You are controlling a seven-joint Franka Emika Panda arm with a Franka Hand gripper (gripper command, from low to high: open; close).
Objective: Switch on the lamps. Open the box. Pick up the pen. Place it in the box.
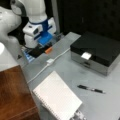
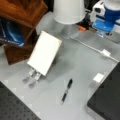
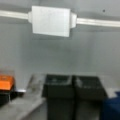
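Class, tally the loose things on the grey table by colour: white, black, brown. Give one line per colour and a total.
White: 3 - lamp, notepad, cable switch
Black: 2 - box (lid shut), pen
Brown: 1 - wooden block
Total: 6
The end effector hovers near the switch, fingers together.

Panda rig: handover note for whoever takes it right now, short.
Gripper: shut, holds nothing, low over the grey table just short of the white inline cord switch; in a front view it sits at top left.
Box: lid down, unopened.
Pen: flat on the table between the box and the white notepad, untouched.
Lamp: shade at a front view's top; cannot tell if it is lit.
Done: nothing visible.
Left: lamps unconfirmed, box, pen.
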